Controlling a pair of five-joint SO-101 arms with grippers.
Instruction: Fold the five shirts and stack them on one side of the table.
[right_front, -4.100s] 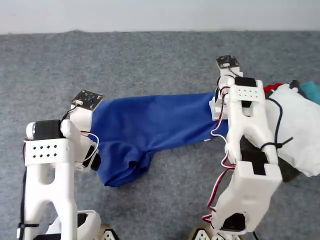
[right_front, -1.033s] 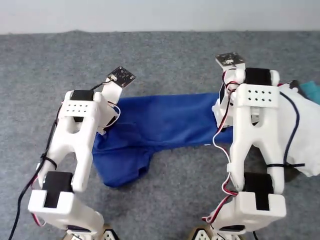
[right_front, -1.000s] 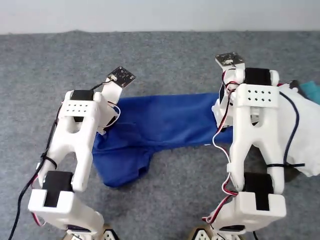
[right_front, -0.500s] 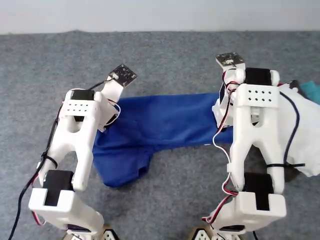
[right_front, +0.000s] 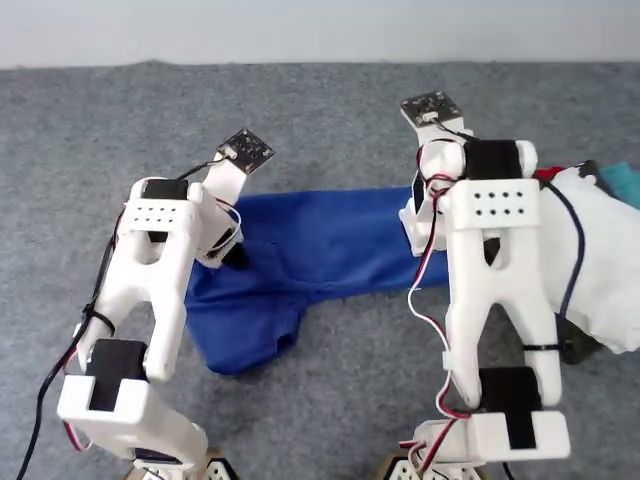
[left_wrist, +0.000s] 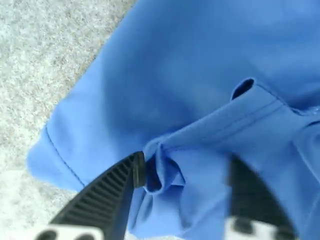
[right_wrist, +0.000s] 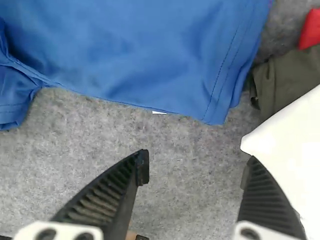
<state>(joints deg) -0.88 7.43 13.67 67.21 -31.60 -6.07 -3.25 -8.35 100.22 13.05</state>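
Blue shirt (right_front: 320, 245) is lying lengthwise across the middle of the table (right_front: 330, 120), its bunched left end sitting inside the wide-open left gripper (left_wrist: 190, 172), the right gripper (right_wrist: 197, 167) hanging open beside its right hem.

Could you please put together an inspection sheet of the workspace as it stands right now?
Surface: grey, felt-like table.
Job's things: blue shirt lies partly folded between the arms; white shirt, red garment, teal garment and dark garment heaped by the right arm.
Clutter: nothing seen.
Claws: left claw open, around a raised fold of the blue shirt; right claw open above the table beside the shirt's hem.
Cables: wires run along both arms; black cable loops over the white shirt.
Surroundings: pale wall beyond the far edge.
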